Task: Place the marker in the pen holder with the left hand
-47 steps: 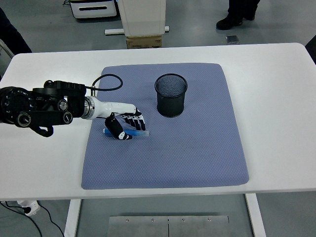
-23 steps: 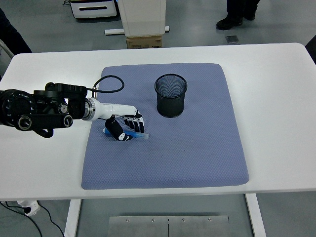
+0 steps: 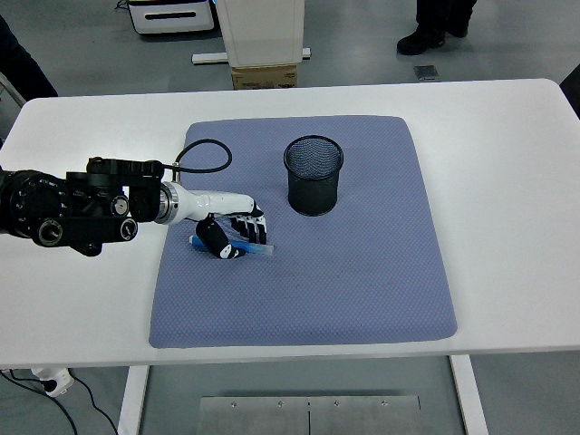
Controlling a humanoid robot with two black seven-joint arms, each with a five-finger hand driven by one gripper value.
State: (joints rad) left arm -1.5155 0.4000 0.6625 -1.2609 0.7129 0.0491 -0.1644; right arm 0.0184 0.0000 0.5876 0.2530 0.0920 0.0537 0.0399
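- The left hand (image 3: 231, 233), black and white with five fingers, lies low on the blue-grey textured mat (image 3: 344, 281), its fingers curled around the blue marker (image 3: 255, 248).
- The marker lies flat on the mat under the hand, with its pale, clear end sticking out to the right of the fingers.
- The black wire-mesh cylindrical pen holder (image 3: 314, 174) stands upright on the mat, up and to the right of the hand, apart from it.
- The mat covers the middle of the white table (image 3: 507, 181).

You are looking at a lab or workshop: grey sealed floor (image 3: 517, 45), a white table (image 3: 507, 136) with a blue mat (image 3: 362, 272), and white equipment (image 3: 172, 14) beyond the table's far edge.
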